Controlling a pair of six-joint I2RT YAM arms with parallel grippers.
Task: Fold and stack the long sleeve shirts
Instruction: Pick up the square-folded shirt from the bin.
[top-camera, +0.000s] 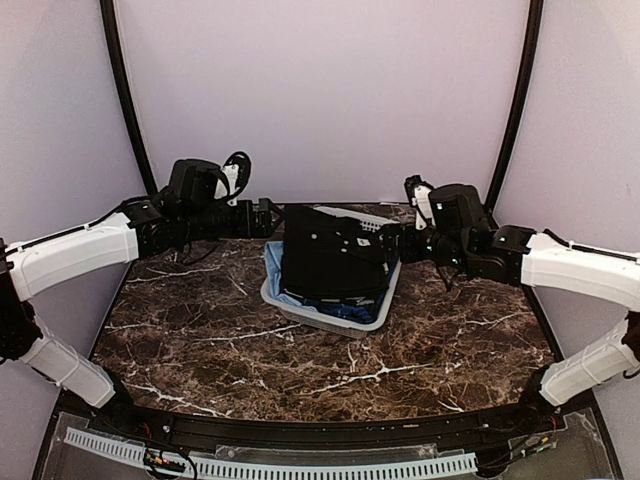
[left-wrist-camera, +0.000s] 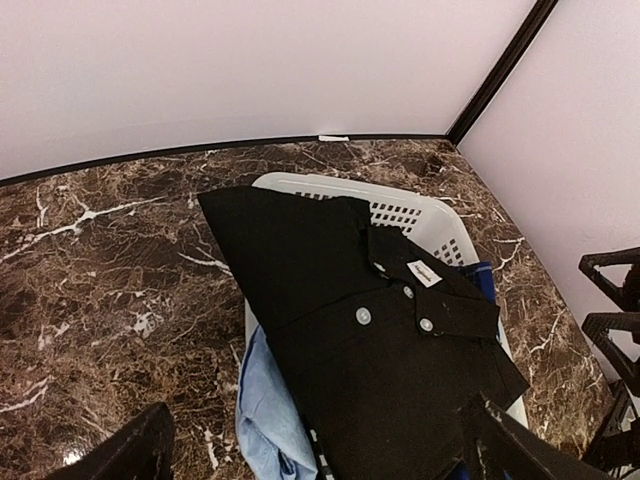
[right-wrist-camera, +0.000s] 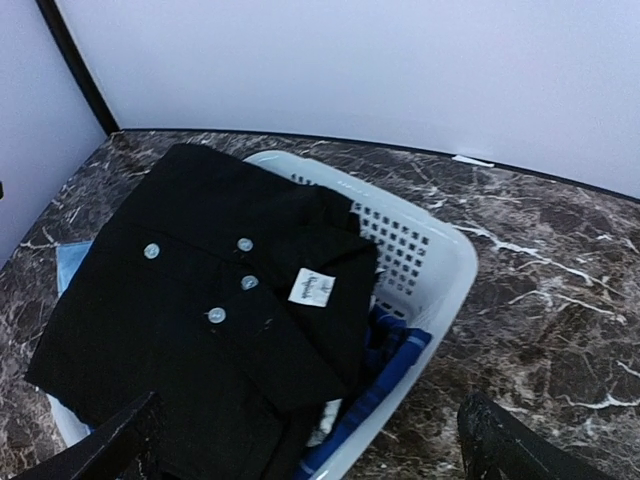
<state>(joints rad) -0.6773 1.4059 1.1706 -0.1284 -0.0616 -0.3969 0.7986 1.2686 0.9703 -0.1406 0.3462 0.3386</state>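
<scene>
"How many shirts can you count from where you stand?"

"One for certain. A black long sleeve shirt (top-camera: 330, 260) lies spread flat across the top of the one white slatted basket (top-camera: 335, 322). The basket sits toward the back middle of the marble table (top-camera: 200, 330). One corner of the shirt reaches out past the rim on the left arm's side."

"Anything under it?"

"Two more pieces. A pale blue cloth (left-wrist-camera: 265, 415) spills over the rim on the left arm's side. A dark blue patterned cloth (right-wrist-camera: 388, 352) shows inside, against the wall on the right arm's side. Both are bunched and mostly covered, so I can't tell whether either is a long sleeve shirt."

"Buttons?"

"Four small pale buttons (right-wrist-camera: 244, 244) near the collar, and one white label (right-wrist-camera: 311, 287) just beside them."

"And the arms?"

"Two, one on either side of the basket. The left gripper (top-camera: 268, 218) hovers near the shirt's far corner, its two fingers (left-wrist-camera: 130, 455) spread wide and holding nothing. The right gripper (top-camera: 388, 240) is by the opposite rim, its two fingers (right-wrist-camera: 520, 445) just as wide and also empty. Whether it touches the basket, I can't make out."
</scene>
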